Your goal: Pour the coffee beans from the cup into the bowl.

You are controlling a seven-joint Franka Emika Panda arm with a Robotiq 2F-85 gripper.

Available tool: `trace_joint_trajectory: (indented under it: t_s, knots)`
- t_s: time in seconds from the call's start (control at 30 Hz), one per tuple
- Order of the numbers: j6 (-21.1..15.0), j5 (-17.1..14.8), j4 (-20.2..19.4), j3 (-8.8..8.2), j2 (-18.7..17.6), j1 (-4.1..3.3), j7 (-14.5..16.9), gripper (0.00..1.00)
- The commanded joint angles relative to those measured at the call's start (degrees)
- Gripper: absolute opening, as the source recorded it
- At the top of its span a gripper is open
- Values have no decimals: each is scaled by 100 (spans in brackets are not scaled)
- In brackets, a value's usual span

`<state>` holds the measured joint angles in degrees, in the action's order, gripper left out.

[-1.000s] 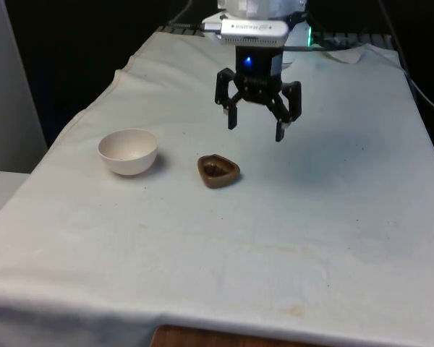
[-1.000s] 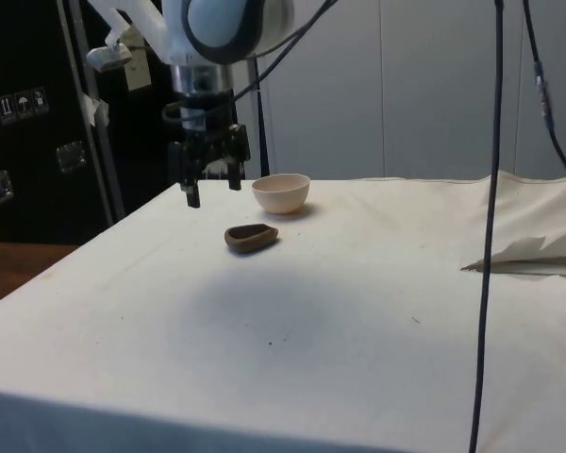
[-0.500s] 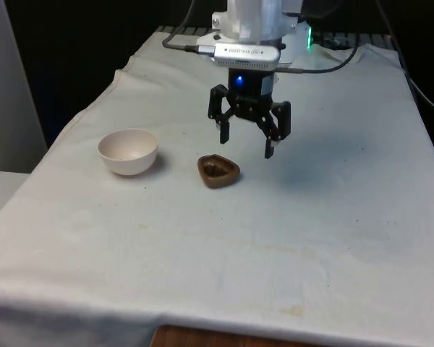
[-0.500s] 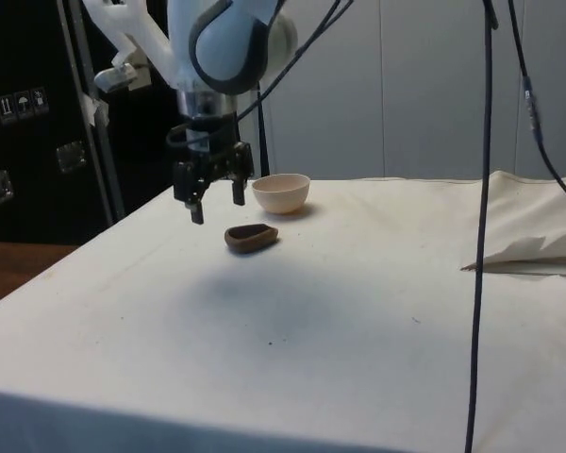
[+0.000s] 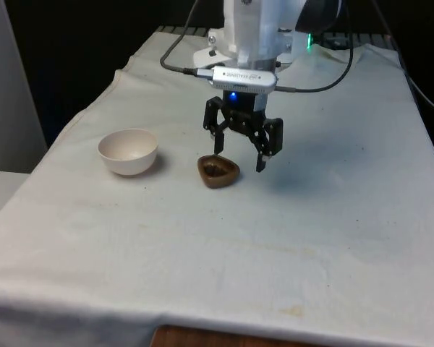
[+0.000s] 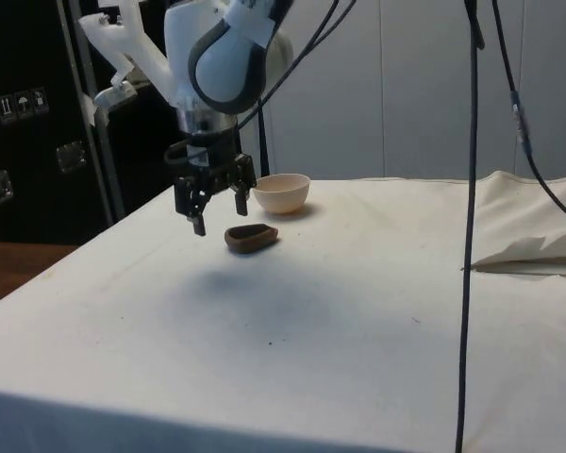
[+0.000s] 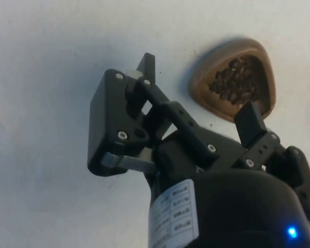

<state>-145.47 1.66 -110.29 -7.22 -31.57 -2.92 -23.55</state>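
Cloth point(image 5: 311, 217): open claw point(image 5: 239, 158) abv cup point(image 5: 218, 172)

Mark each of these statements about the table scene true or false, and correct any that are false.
1. The small brown rounded-triangle cup holds coffee beans. True.
2. The black two-finger gripper is shut on the cup. False: its fingers are spread open, and it hangs just above the cup without touching it.
3. The cream round bowl lies to the front view's left of the cup. True.
4. The bowl already holds the beans. False: the front view shows its inside bare; the beans sit in the cup.
5. The cup lies tipped on its side on the white cloth. False: it stands upright, mouth up.
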Motion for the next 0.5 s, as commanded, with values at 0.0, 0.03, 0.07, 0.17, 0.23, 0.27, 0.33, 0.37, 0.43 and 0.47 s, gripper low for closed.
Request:
trace_joint_trajectory:
  t_s: [0.0,0.03,0.07,0.17,0.23,0.27,0.33,0.37,0.43,0.47]
  knots:
    - [0,0,6,0,-23,0,-34,100]
    - [-52,46,17,-52,-69,-46,-149,100]
    - [-57,46,40,-57,-115,-46,-223,100]
    - [-52,52,80,-63,-178,-46,-327,100]
    - [-46,52,109,-69,-218,-46,-390,100]
    - [-34,57,138,-74,-252,-46,-447,100]
    - [-6,6,138,-23,-246,-6,-401,100]
    - [-29,63,178,-86,-298,-52,-504,100]
    - [-23,63,223,-97,-338,-52,-550,100]
    - [-17,69,241,-103,-361,-52,-573,100]
